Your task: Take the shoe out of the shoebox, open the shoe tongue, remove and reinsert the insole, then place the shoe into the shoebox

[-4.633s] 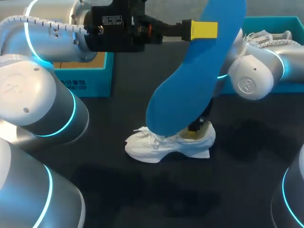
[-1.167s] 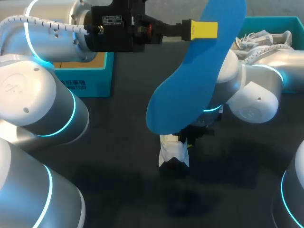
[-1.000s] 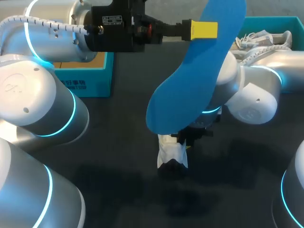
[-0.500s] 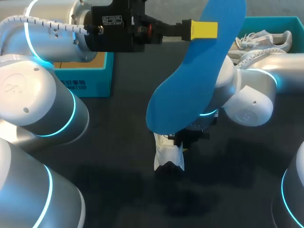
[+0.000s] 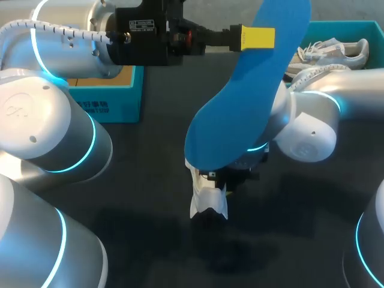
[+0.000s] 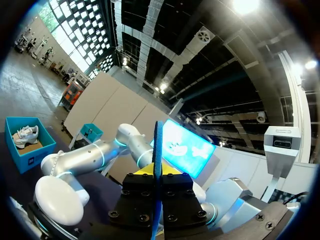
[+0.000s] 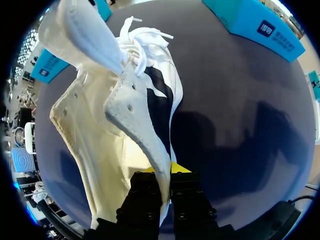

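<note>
A blue insole (image 5: 240, 108) hangs high over the table's middle, my left gripper (image 5: 258, 36) shut on its upper end. In the left wrist view the insole (image 6: 156, 150) stands edge-on between the fingers of that gripper (image 6: 156, 175). Well below the insole's lower tip the white shoe (image 5: 207, 201) stands on the table, held by my right gripper (image 5: 231, 176), which comes in from the right. In the right wrist view the gripper (image 7: 167, 172) is shut on the shoe's (image 7: 115, 100) collar wall; its laces and tongue point away and the inside is bare.
A teal shoebox (image 5: 360, 27) at the back right holds another white shoe (image 5: 330, 51). A second teal box (image 5: 108, 102) stands at the back left, partly behind my left arm. Dark table surface lies all around the shoe.
My right arm has turned the shoe on the table, and over the last second moved it a little left and toward the front. The left arm and insole have kept still.
</note>
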